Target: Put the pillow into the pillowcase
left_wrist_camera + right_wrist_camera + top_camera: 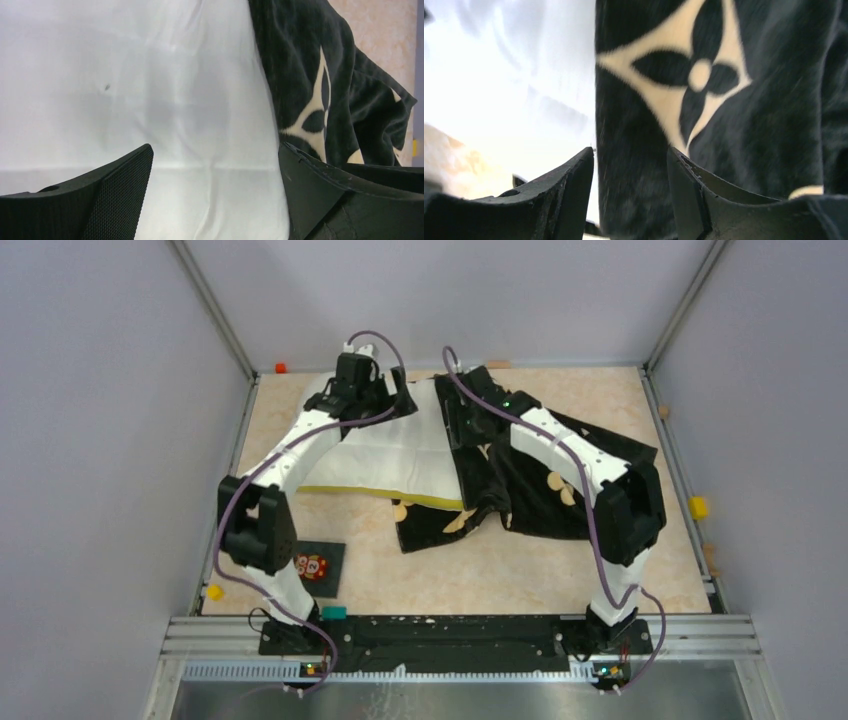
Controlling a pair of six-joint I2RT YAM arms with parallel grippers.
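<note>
White pillow [400,445] sits in the upper middle of the top view on the beige table [450,580], with its yellow band along the lower edge. Its right edge goes under the black flower-print pillowcase [520,505], which lies crumpled across the centre-right.

Left gripper [215,175] is up over the pillow's upper-right part. Its fingers are spread really wide over plain white fabric, with nothing between them.

Right gripper [631,182] is at top centre, right where pillow meets case. Its jaws are roughly half apart and the case's black edge shows in the gap. It doesn't look pinched to me.

A little dark card [318,567] lies lower left.
</note>
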